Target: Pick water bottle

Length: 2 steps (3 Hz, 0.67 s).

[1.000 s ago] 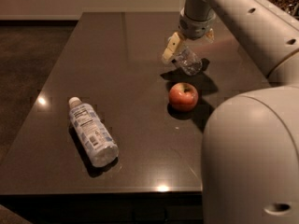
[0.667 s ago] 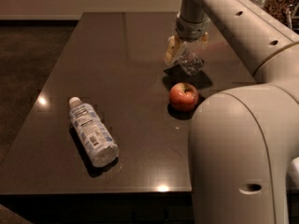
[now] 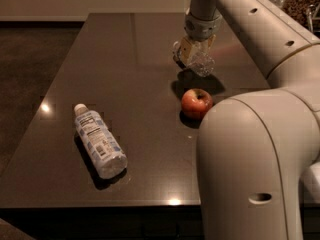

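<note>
The small clear crinkled water bottle (image 3: 202, 63) is between my gripper's fingers at the far middle of the dark table (image 3: 130, 59). The fingers are still closing on the bottle, which is still on the tabletop. A red apple (image 3: 196, 103) sits just in front of the gripper on the table.
A larger bottle with a white cap and white-blue printed label (image 3: 99, 140) lies on its side at the front left. My arm's big pale body (image 3: 250, 169) fills the front right and hides the table's right side. The table's front edge runs along the bottom.
The gripper has dropped slightly and is closing on the small bottle, not yet lifting it off the table. The arm's body has swung further into the front right. Apple and large bottle have not moved.
</note>
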Tool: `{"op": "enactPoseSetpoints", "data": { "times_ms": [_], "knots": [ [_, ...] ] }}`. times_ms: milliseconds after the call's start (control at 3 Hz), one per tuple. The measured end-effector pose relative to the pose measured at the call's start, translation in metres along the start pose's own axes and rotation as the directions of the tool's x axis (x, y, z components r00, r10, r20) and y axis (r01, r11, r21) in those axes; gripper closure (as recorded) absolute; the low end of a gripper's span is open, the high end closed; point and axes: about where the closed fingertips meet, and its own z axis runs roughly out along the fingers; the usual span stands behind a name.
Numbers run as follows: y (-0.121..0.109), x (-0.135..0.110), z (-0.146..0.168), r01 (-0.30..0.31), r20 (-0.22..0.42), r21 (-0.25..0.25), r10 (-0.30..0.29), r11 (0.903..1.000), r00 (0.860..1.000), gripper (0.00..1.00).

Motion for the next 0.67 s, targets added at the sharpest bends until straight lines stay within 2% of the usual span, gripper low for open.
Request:
{"op": "enactPoseSetpoints", "data": {
  "times_ms": [333, 667],
  "knots": [
    [0.021, -0.013, -0.021, 0.079, 0.041, -0.024, -0.078, 0.9966, 0.996, 0.89],
    [0.048, -0.028, -0.06, 0.18, 0.123, -0.053, -0.173, 0.9822, 0.977, 1.0]
  ]
}}
